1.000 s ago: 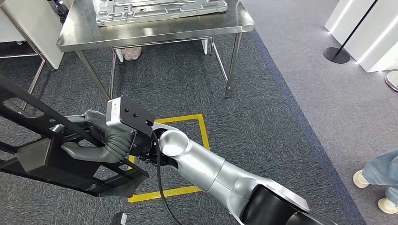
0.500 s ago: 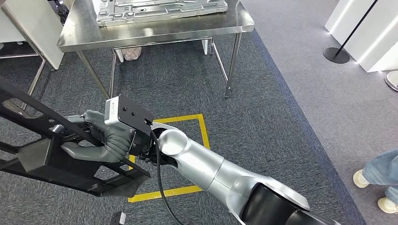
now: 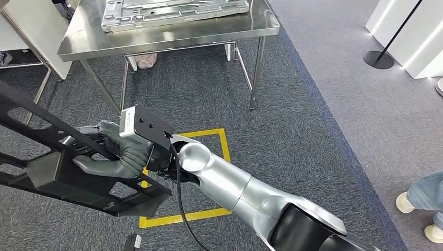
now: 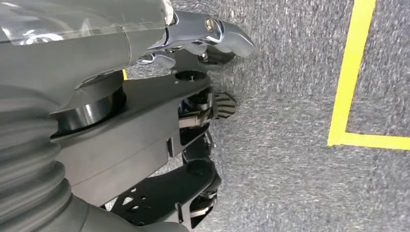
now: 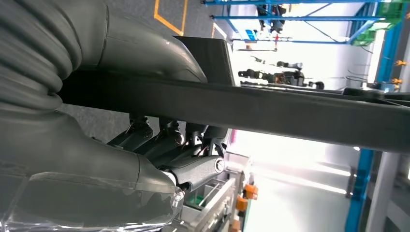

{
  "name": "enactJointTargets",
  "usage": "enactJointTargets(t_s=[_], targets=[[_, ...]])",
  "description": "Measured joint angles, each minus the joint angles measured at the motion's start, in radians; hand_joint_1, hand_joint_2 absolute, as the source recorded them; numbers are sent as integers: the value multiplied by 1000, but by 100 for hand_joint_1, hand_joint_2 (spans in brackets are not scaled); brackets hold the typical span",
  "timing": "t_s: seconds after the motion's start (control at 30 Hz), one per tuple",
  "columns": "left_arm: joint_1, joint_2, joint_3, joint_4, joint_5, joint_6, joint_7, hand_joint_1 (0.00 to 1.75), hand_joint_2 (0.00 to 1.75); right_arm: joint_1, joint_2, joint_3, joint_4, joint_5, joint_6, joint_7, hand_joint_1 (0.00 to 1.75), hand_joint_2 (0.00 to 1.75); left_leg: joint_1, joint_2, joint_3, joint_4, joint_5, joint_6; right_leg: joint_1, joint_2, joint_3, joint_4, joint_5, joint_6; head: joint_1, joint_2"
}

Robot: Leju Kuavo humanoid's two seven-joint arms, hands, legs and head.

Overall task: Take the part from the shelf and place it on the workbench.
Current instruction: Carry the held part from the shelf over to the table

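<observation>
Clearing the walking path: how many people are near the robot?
1. A person stands at the head view's lower right edge; just a jeans leg and pale shoes show. Others may be out of frame.

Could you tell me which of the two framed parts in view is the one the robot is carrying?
The black frame part, gripped by the right robot hand above the carpet. The other, a silver metal frame, lies flat on the steel workbench, untouched.
</observation>
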Motion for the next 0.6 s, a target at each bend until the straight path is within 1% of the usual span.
enactJointTargets(t_s=[0.03, 0.07, 0.13, 0.17, 0.2, 0.23, 0.27, 0.3, 0.33, 0.37, 0.43, 0.5, 0.53, 0.57, 0.6], targets=[[-1, 0, 0, 0, 0, 0, 0, 0, 175, -1, 1, 0, 0, 0, 0, -1, 175, 175, 1, 7, -14, 32, -16, -2, 0, -2, 4, -2, -1, -6, -1, 0], [-1, 0, 0, 0, 0, 0, 0, 0, 175, -1, 1, 0, 0, 0, 0, -1, 175, 175, 0, 14, -41, 87, -41, -3, 1, -4, 8, -4, -3, -12, -1, 0], [-1, 0, 0, 0, 0, -1, 1, 0, 175, 0, 1, 1, 0, 0, 0, -1, 175, 175, -1, 19, -121, 231, -93, -3, 7, -6, 13, -4, -9, -19, -2, 0], [0, 0, 0, 0, 0, -1, 1, 0, 175, 1, 1, 1, 1, 0, 0, -1, 175, 175, -1, 19, -152, 280, -102, -2, 10, -7, 16, -4, -12, -22, -2, 0], [1, 0, 0, 0, 0, -1, 1, 0, 175, 3, 1, 2, 2, -1, 0, -1, 175, 175, -1, 19, -166, 292, -90, 1, 13, -7, 20, -4, -16, -23, -2, 0], [2, 0, 0, 0, 0, -1, 2, 0, 175, 3, 1, 2, 2, -1, 0, -1, 175, 175, -2, 19, -158, 258, -58, 6, 16, -7, 27, -4, -21, -22, -2, 0], [2, 0, 0, 0, 1, -1, 2, 0, 175, 3, 1, 2, 2, -2, 0, -1, 175, 175, -4, 20, -130, 191, -14, 12, 17, -7, 36, -4, -26, -21, -2, 0], [2, 0, 0, 0, 1, -1, 2, 0, 175, 3, 1, 2, 2, -2, 0, -1, 175, 175, -8, 23, -98, 120, 20, 20, 19, -8, 43, -5, -32, -19, -1, 0], [1, 0, 0, 0, 1, -1, 2, 0, 175, 2, 1, 2, 2, -3, 0, -1, 175, 175, -13, 25, -70, 58, 43, 27, 20, -8, 48, -6, -36, -15, -1, 0], [0, 0, 0, 0, 2, -1, 2, 0, 175, 2, 1, 2, 3, -3, 0, -2, 175, 175, -18, 27, -53, 22, 51, 32, 21, -8, 51, -7, -38, -11, 0, 0], [0, 1, 0, 0, 3, -1, 3, 0, 175, 2, 1, 2, 3, -4, 0, -2, 175, 175, -24, 25, -46, 4, 45, 41, 21, -10, 52, -12, -40, 1, 0, 0], [1, 0, 1, 0, 5, -1, 3, 0, 175, 0, 3, 2, 2, -5, 0, -2, 175, 175, -20, 21, -39, -5, 45, 50, 20, -13, 53, -9, -49, 13, 1, 0], [0, 0, 1, 0, 6, -1, 3, 0, 175, -1, 3, 2, 1, -6, 0, -2, 175, 175, -18, 20, -33, -11, 45, 56, 20, -14, 43, 16, -63, 18, 1, 0], [0, 0, 1, 0, 7, -1, 4, 0, 175, -2, 4, 2, 1, -7, 0, -2, 175, 175, -17, 20, -28, -15, 44, 61, 20, -14, 20, 62, -86, 22, 2, 0], [0, 0, 1, 0, 7, -2, 4, 0, 175, -2, 3, 2, 0, -7, 0, -3, 175, 175, -19, 20, -25, -17, 41, 66, 19, -13, -16, 129, -114, 24, 2, 0]])
